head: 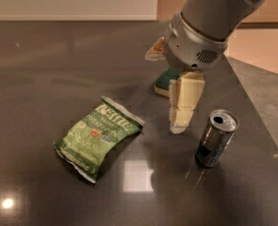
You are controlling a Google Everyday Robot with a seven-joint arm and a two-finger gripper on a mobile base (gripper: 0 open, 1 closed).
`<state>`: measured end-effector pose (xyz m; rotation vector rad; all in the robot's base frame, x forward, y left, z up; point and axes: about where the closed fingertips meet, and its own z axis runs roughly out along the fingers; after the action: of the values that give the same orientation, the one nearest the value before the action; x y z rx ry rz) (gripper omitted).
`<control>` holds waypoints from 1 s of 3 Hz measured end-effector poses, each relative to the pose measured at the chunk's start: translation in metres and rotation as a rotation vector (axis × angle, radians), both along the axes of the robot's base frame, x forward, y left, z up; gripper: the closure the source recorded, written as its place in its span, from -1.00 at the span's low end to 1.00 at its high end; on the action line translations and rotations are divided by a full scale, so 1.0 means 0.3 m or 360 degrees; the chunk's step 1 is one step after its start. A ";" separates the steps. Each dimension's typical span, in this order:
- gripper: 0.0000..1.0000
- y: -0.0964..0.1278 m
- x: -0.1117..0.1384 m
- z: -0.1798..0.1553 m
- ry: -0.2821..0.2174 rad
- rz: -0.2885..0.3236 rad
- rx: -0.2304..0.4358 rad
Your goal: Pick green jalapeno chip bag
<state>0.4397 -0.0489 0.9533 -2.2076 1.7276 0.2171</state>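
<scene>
Gripper [182,117] above table [44,69], between green jalapeno chip bag [98,136] and can [216,138]; nothing visibly held, fully open. Sponge [166,80] apparently behind gripper.

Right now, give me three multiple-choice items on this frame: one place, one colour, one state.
1. Where is the end effector?
A) between the green jalapeno chip bag and the can
B) left of the bag
C) right of the can

2. What colour is the chip bag?
A) red
B) light green
C) blue

3. How is the can sitting?
A) on its side
B) crushed flat
C) upright

Answers:
1 A: the end effector hangs between bag and can, touching neither.
2 B: the bag is light green with white lettering.
3 C: the can stands on the table with its opened top facing up.
</scene>
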 end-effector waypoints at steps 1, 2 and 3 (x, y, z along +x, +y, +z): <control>-1.00 0.109 -0.034 -0.062 0.0000 0.0183 0.0001; -1.00 0.220 -0.065 -0.161 -0.0001 0.0391 0.0004; -1.00 0.300 -0.058 -0.241 -0.0026 0.0556 -0.0008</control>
<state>0.4222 0.0411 0.8809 -2.4945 1.3237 0.2749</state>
